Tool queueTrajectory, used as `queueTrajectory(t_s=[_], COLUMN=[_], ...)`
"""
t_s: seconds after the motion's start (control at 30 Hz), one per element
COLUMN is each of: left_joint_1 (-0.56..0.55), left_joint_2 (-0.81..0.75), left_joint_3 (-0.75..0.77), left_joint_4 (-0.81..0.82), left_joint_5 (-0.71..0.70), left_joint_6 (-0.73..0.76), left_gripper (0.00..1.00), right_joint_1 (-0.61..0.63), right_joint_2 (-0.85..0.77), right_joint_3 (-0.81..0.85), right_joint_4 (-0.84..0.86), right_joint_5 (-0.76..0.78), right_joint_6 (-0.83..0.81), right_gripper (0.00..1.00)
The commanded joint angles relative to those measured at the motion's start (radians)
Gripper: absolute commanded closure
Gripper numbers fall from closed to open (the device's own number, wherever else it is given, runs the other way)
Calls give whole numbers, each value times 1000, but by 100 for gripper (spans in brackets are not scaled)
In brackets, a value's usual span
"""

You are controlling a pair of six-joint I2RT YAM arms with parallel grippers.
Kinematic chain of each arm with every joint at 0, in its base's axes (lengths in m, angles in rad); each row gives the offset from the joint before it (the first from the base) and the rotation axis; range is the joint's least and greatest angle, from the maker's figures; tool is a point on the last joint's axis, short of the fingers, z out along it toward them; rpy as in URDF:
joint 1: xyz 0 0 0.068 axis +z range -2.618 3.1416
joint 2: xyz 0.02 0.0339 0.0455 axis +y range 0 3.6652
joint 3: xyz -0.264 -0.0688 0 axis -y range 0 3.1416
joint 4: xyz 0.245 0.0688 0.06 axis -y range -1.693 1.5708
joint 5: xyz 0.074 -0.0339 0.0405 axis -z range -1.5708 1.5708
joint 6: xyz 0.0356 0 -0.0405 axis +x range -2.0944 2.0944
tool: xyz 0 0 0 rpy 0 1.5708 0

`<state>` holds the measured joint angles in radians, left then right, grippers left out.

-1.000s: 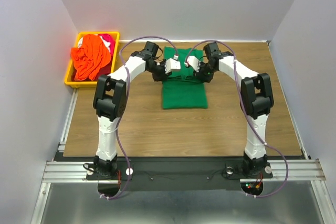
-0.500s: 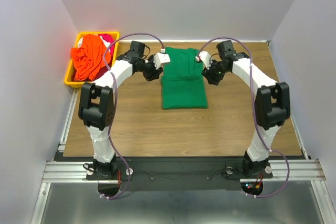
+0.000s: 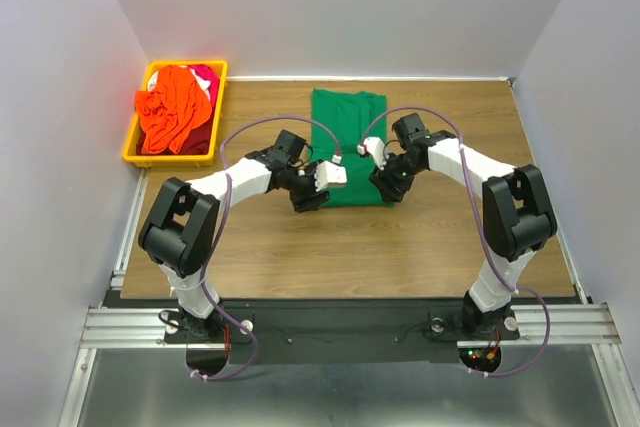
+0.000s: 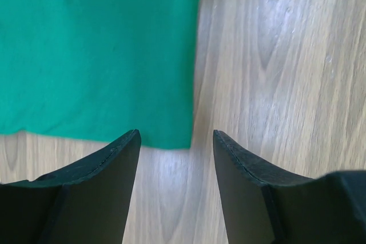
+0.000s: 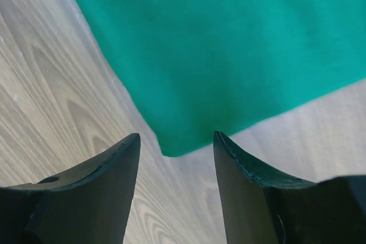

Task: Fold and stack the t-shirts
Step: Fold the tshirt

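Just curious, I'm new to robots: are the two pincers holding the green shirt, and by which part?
Nothing is held: the left pincer and the right pincer stand open over the near corners of the green t-shirt.

Top view high overhead, looking down and forward; wrist views close, downward; all share green t-shirt [image 3: 348,117].

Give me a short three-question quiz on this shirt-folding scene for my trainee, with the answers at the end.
1. True or false: the left gripper is shut on the green t-shirt.
2. Where is the orange t-shirt? A, in the left gripper; B, in the yellow bin; C, on the green t-shirt.
3. Fill in: the right gripper stands open over the green t-shirt's near ___ corner.
Key: 1 false; 2 B; 3 right.
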<state>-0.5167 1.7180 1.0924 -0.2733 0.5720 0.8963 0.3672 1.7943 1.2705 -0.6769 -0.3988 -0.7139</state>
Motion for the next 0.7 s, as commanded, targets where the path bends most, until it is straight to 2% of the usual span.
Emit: queueTrajectory(t_s=[0.0, 0.3, 0.37, 0.4, 0.43, 0.5, 0.53, 0.57, 0.6, 0.63, 0.67], left_joint_1=[-34, -60, -71, -77, -77, -83, -83, -82, -82, -79, -77], left_joint_2=[-12, 58, 74, 87, 92, 103, 107, 104, 101, 88, 78], left_joint_3=[-16, -17, -25, -23, -25, -16, -9, 0, 6, 12, 20], left_joint_4=[92, 114, 100, 94, 89, 69, 62, 43, 34, 22, 11], left_joint_5=[-40, -101, -112, -116, -123, -132, -135, -139, -139, -138, -133], left_joint_6=[16, 58, 75, 76, 76, 76, 75, 73, 73, 72, 66], left_gripper=[35, 36, 40, 42, 45, 61, 67, 78, 83, 88, 97], right_joint_1=[29, 44, 45, 47, 47, 50, 52, 52, 52, 52, 52], right_joint_2=[-7, 43, 50, 48, 50, 37, 30, 11, 1, -12, -27], right_joint_3=[-65, -160, -174, -180, -183, -189, -191, -192, -192, -191, -188], right_joint_4=[106, 203, 221, 230, 232, 235, 234, 232, 231, 229, 224], right_joint_5=[26, 100, 118, 129, 133, 141, 149, 152, 158, 169, 173], right_joint_6=[4, -35, -39, -39, -38, -30, -29, -18, -12, -6, 7], right_gripper=[39, 39, 42, 46, 50, 63, 74, 78, 81, 91, 95])
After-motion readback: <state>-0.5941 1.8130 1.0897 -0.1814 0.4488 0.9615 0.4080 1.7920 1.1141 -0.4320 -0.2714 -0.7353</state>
